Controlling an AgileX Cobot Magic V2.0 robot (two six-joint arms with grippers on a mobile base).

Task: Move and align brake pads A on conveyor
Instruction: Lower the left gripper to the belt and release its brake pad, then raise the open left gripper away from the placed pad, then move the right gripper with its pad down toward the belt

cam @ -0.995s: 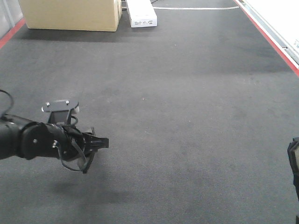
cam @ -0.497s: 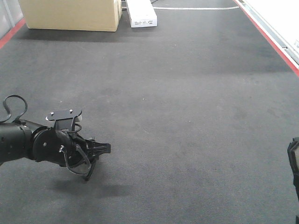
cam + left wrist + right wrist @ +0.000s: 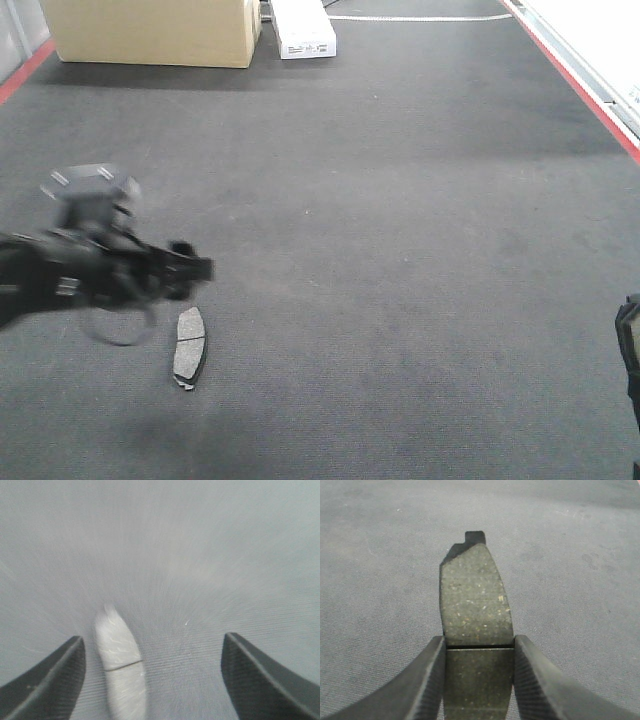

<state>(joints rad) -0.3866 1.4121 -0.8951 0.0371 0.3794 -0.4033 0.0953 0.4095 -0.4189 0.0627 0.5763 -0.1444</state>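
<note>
One brake pad [image 3: 188, 347] lies flat on the dark conveyor [image 3: 400, 200] at the front left, long side pointing away from me. My left gripper [image 3: 195, 270] hovers blurred just above and behind it, open and empty. In the left wrist view the same pad [image 3: 122, 670] lies on the belt between the spread fingers, closer to the left finger [image 3: 50, 680]. My right gripper [image 3: 478, 640] is shut on a second brake pad [image 3: 475, 600], pinching its long sides near the centre groove and holding it above the belt. In the front view, only the dark-rimmed end of this second pad [image 3: 630, 360] shows at the right edge.
A cardboard box [image 3: 150, 30] and a white carton [image 3: 303, 30] stand on the belt at the far left. Red frame edges run along the right side [image 3: 580, 85] and the far left corner [image 3: 25, 70].
The left gripper opened and pulled up and back to the left, moving fast enough to blur. A brake pad now lies on the belt where it was. The right arm has not moved.
</note>
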